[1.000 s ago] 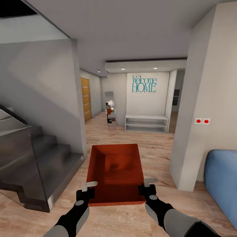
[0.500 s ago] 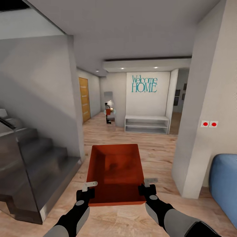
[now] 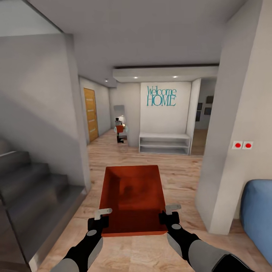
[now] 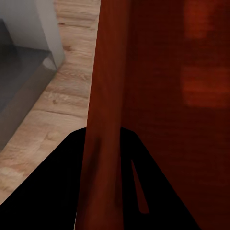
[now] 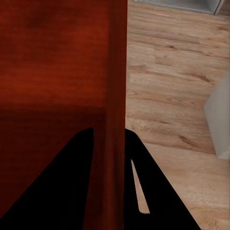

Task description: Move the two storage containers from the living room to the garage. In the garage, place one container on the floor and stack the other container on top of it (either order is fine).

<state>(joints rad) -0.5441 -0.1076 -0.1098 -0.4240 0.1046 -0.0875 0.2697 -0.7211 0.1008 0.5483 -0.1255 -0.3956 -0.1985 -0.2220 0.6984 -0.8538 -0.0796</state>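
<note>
An orange-red lidless storage container (image 3: 133,198) hangs in front of me over light wood-plank flooring, held level between both arms. My left gripper (image 3: 102,216) is shut on its left wall near the close corner; that wall (image 4: 103,120) runs between the black fingers in the left wrist view. My right gripper (image 3: 168,212) is shut on the right wall, and the rim (image 5: 116,96) passes between its fingers in the right wrist view. The container's inside is empty.
Grey stairs (image 3: 30,189) stand at the left, a white wall corner (image 3: 223,151) and a blue seat (image 3: 258,211) at the right. Ahead, a hallway leads to a white bench (image 3: 164,143), a "Welcome HOME" wall, a mirror (image 3: 120,124) and a wooden door (image 3: 90,113).
The whole view has shifted: the stairs slid off to the left and the hallway drew closer, so the camera moved forward. The container and both grippers keep their hold and place relative to me.
</note>
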